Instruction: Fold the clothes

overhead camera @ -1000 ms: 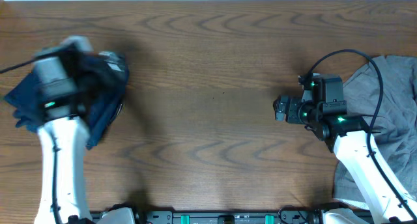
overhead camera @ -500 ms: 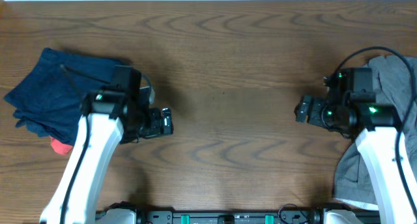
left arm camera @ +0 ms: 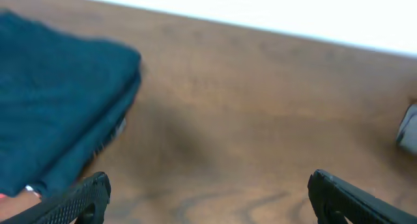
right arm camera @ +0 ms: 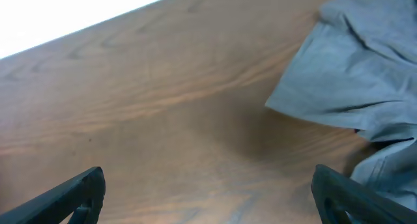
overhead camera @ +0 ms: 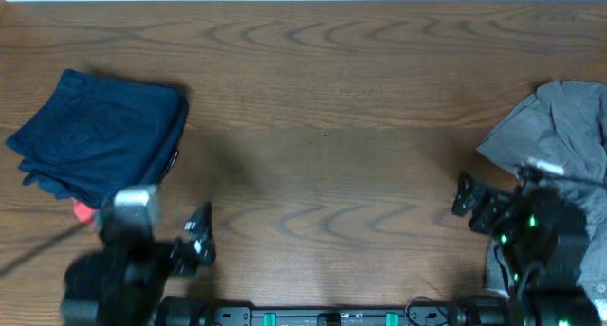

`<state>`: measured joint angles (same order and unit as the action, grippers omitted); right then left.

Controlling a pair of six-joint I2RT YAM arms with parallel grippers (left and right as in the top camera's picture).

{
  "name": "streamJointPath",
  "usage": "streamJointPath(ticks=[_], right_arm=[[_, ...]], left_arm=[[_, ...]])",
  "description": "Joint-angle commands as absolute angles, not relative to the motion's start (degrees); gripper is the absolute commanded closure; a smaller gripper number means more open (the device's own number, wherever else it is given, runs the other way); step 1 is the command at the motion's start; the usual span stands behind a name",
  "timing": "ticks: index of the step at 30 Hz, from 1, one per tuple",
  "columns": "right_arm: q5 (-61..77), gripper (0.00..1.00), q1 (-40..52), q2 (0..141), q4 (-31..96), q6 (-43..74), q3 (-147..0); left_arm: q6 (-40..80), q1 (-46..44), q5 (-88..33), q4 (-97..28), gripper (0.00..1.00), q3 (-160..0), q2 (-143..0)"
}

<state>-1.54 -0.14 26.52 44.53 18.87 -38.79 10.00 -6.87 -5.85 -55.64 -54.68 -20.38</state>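
**Shorts look folded, grey one is the problem child**

Overhead: the navy shorts [overhead camera: 100, 136] sit as a flat stack at the far left of the tabletop [overhead camera: 322, 108], with a coral-red piece [overhead camera: 85, 212] peeking out at the stack's near edge. The grey garment [overhead camera: 560, 146] is a crumpled heap at the right edge, running out of frame. The left pincer [overhead camera: 197, 239] is near the front, motion-blurred, and touches nothing. The right pincer [overhead camera: 469, 198] hangs just beside the grey heap. I can't judge either one's spread from up here.

Left wrist: the tips are out in the bottom corners, so it's spread wide with nothing in it. The shorts lie ahead to the left, well clear.

Right wrist: same deal, wide and empty. The grey cloth is ahead on the right, wrinkled and overlapping itself.

What could go wrong, I reckon:
- A pinch on that heap catches one layer only, so the rest drags along bunched up instead of spreading.
- It's already at the edge, so a pull the wrong way slides it off.
- A low swing from the left arm clips the finished stack and undoes it.
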Motion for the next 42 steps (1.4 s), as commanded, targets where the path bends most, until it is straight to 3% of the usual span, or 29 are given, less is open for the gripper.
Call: streamJointPath(ticks=[1, 26, 33, 42], right_arm=[[-2.63, 0.01, 0.93, 23.86, 44.51, 19.7, -36.75], [-3.79, 0.01, 1.19, 21.69, 55.29, 19.33, -35.9], [2.96, 0.01, 1.19, 9.96, 38.15, 8.84, -25.3], [6.04, 0.01, 1.1, 0.3, 9.96, 8.4, -6.79]], left_arm=[[9.02, -7.05, -4.23, -55.86, 0.02, -53.43, -15.38], [9.02, -7.05, -4.21, -61.73, 0.02, -53.41, -11.75], [9.02, -7.05, -4.23, -61.73, 0.02, -53.41, -11.75], [9.02, -7.05, -4.23, -61.73, 0.02, -53.41, -11.75]])
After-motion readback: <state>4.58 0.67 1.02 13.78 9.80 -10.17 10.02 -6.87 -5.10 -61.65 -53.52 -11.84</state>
